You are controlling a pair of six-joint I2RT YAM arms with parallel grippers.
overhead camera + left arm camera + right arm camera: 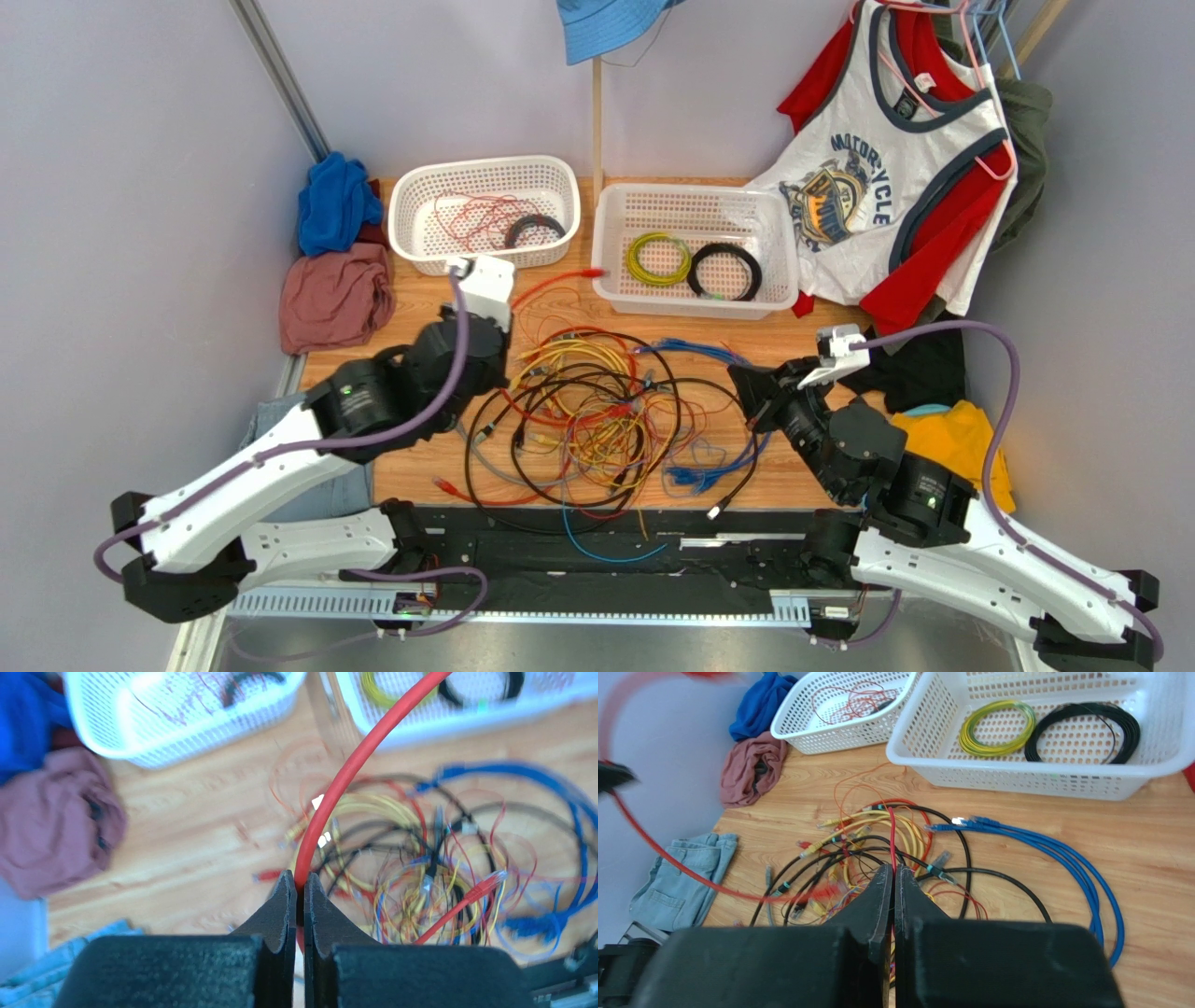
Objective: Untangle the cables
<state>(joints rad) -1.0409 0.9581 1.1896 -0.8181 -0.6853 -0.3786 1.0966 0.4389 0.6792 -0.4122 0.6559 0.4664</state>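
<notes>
The cables (603,413) lie in a loose heap of black, red, yellow and blue loops on the wooden table. My left gripper (298,882) is raised at the heap's left edge (502,319). It is shut on a thick red cable (344,777), which arcs up and away from the jaws. My right gripper (893,871) sits at the heap's right edge (744,384), shut on a thin red cable (892,836) that runs up out of the pile. A blue cable (1060,857) loops to the right of it.
Two white baskets stand at the back: the left one (484,165) holds thin red wires and a black coil, the right one (687,192) a yellow-green and a black coil. Blue (337,203) and pink (334,297) cloths lie at the left, a yellow cloth (968,434) at the right.
</notes>
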